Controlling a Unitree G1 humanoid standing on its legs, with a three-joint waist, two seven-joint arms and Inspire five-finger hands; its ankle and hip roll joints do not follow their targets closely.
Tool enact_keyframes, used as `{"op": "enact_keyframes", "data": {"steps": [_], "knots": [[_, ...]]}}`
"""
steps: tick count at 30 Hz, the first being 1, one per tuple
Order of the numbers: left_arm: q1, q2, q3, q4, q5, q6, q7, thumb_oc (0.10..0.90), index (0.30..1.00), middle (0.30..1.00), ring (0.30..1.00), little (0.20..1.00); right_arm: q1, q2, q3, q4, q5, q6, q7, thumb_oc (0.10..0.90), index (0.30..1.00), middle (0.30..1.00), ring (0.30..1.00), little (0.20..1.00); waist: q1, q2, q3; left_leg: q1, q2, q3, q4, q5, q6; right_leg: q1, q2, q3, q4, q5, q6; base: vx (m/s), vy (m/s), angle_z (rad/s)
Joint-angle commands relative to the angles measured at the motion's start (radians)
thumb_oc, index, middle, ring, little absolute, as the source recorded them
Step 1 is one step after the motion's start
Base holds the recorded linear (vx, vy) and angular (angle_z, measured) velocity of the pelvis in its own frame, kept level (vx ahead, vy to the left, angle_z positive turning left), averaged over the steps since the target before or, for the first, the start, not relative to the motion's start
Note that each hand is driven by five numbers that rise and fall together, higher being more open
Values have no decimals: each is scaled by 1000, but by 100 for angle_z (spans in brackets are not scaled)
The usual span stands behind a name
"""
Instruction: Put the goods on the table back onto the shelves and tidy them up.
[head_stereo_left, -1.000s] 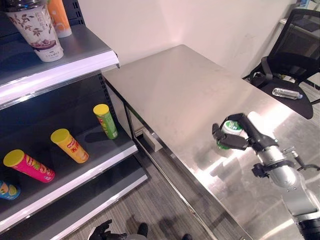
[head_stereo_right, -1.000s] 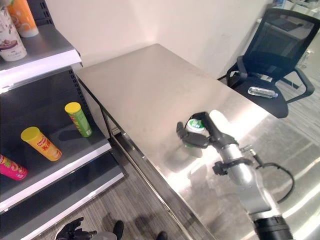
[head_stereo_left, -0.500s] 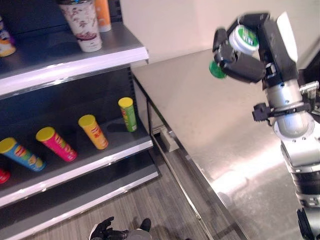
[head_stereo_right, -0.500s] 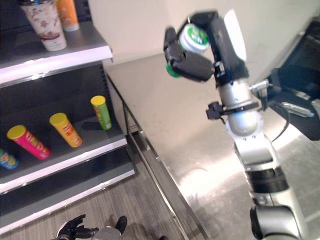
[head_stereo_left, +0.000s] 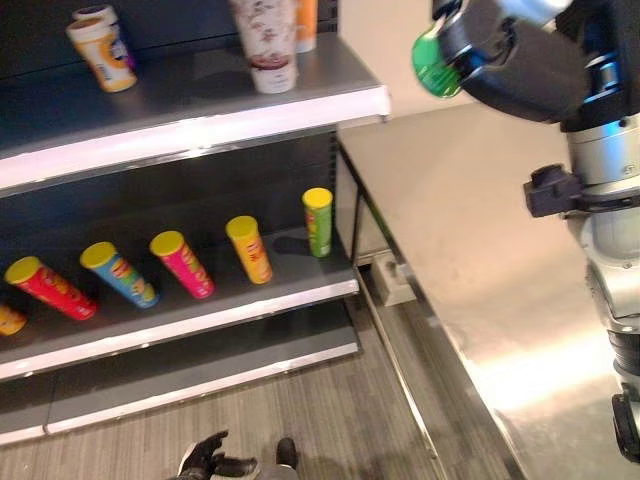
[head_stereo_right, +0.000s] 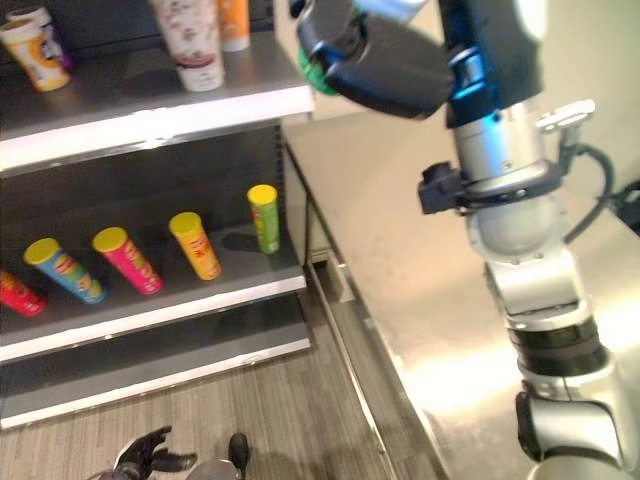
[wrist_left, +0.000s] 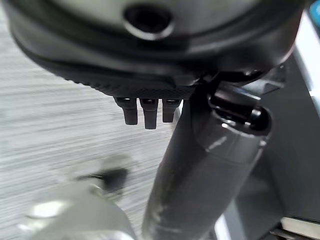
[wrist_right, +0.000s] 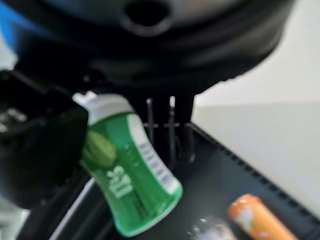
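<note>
A green container with a white top (wrist_right: 130, 170) is clasped in my right hand (head_stereo_left: 520, 60), whose fingers and thumb (wrist_right: 45, 150) curl round it. The hand is raised high, level with the upper shelf (head_stereo_left: 200, 125) and just right of its end. The container's green base (head_stereo_left: 435, 65) and part of its white top poke out past the fingers in the eye views. My left hand (head_stereo_left: 210, 462) hangs low over the floor with its fingers (wrist_left: 145, 110) relaxed and nothing in them.
The upper shelf carries a floral cup (head_stereo_left: 265, 40), an orange bottle (head_stereo_left: 305, 15) and a small cup (head_stereo_left: 100, 50). Several chip cans stand upright on the lower shelf (head_stereo_left: 250, 305), with a green can (head_stereo_left: 318, 220) among them. The steel table (head_stereo_left: 480, 250) runs along the right.
My right hand has risen from table height to the upper shelf's level with the green container in it. The camera has swung left towards the shelves.
</note>
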Motion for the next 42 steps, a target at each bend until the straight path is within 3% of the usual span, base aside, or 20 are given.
{"op": "enact_keyframes", "data": {"steps": [1,12,14,15,16,18,19,20,23,24,25,27,31,34,37,39,41,42], "knots": [[-28,50,-42,-26,46,-30,7,800,900,900,900,900,-82,-11,-53,-26,58,-54,-25,400,300,300,300,300,6,15,-116,126,102,-4,-34,-20,-83,-162,44,44,-20,-39,17,-41,267,76],[-34,57,-49,-21,61,-31,8,800,900,900,900,900,-81,-16,-65,-34,51,-48,-27,400,300,300,300,300,9,14,-116,131,69,3,-71,-34,-59,-182,7,45,-1,-5,40,-16,59,18],[-47,61,-53,-18,81,-29,17,800,900,900,900,900,-77,-19,-75,-41,32,-44,-34,400,300,300,300,300,8,14,-111,139,14,6,-128,-50,-29,-198,-38,43,12,44,75,-134,423,-5],[-55,77,-61,-19,110,-34,14,800,900,900,900,900,-73,-19,-90,-46,-1,-38,-48,400,300,300,300,300,8,-9,-97,131,-52,9,-141,-62,12,-211,-95,53,28,92,117,-215,639,4],[-58,85,-61,-17,124,-33,14,800,900,900,900,900,-80,-22,-93,-42,-30,-34,-64,400,300,300,300,300,9,-21,-90,129,-80,13,-143,-66,31,-223,-124,56,54,105,132,-172,482,6],[-59,87,-59,-15,125,-33,16,800,900,900,900,900,-81,-18,-94,-43,-31,-34,-65,400,300,300,300,300,9,-24,-85,129,-85,15,-143,-67,37,-230,-133,64,67,108,136,-76,155,4],[-71,100,-63,-13,132,-33,20,800,900,900,900,900,-74,-21,-105,-52,-46,-36,-75,400,300,300,300,300,-21,-29,-68,127,-85,0,-142,-61,44,-262,-128,184,118,94,146,-228,164,-5],[-72,120,-56,-35,115,-36,19,800,900,900,900,900,-69,-28,-120,-64,-44,-42,-74,400,300,300,300,300,-33,-32,-61,100,-84,5,-134,-27,65,-279,-75,333,212,7,98,-208,128,-6],[-72,120,-56,-35,114,-36,19,800,900,900,900,900,-69,-28,-120,-64,-44,-42,-74,400,300,300,300,300,-31,-33,-63,100,-84,7,-134,-27,65,-282,-75,335,214,6,98,-66,21,-8],[-72,125,-55,-35,110,-33,20,800,900,900,900,900,-68,-34,-118,-65,-35,-44,-71,400,300,300,300,300,-30,-30,-66,83,-82,-6,-129,-16,74,-267,-45,361,261,-42,79,-91,-233,-16],[-37,111,-37,-24,82,-27,20,800,900,900,900,900,-75,-38,-98,-66,39,-56,-41,400,300,300,300,300,-1,-75,-113,37,-94,-65,-112,11,67,-181,109,499,130,-152,31,-125,-316,38],[-25,94,-27,-19,62,-21,19,800,900,900,900,900,-95,-30,-74,-70,50,-60,-37,400,300,300,300,300,11,-77,-122,10,-74,-74,-111,38,44,-143,142,487,29,-124,25,-149,-314,59],[-32,89,-39,-23,63,-20,13,800,900,900,900,900,-115,-29,-62,-75,91,-68,-26,400,300,300,300,300,16,-87,-109,-42,-43,-101,-78,72,10,-117,174,467,-30,-116,5,-145,-179,18],[-37,85,-43,-32,52,-16,8,800,900,900,900,900,-119,-39,-60,-74,122,-69,-9,400,300,300,300,300,9,-99,-72,-125,-19,-115,43,84,-28,-95,187,411,-46,-120,-21,-202,-163,74],[-45,84,-38,-45,41,-12,10,800,900,900,900,900,-119,-46,-43,-69,138,-63,3,400,300,300,300,300,-5,-112,-55,-149,50,-20,106,106,-41,-95,183,369,-46,-116,-33,-158,-47,69],[-40,82,-36,-43,44,-12,12,800,900,900,900,900,-127,-35,-19,-62,143,-56,12,400,300,300,300,300,6,-111,-50,-130,59,-32,116,88,-45,-87,182,372,-48,-113,-33,-45,22,36],[-27,75,-28,-39,27,-14,30,800,900,900,900,900,-176,-4,71,-44,139,-34,48,400,300,300,300,300,26,-106,-63,-72,53,-146,88,37,-50,-93,154,381,-50,-95,-14,-51,109,-5],[-26,74,-27,-39,27,-15,30,800,900,900,900,900,-179,-4,75,-42,139,-35,48,400,300,300,300,300,24,-104,-63,-68,53,-145,82,40,-51,-92,155,381,-50,-95,-14,-16,123,-14]]}}
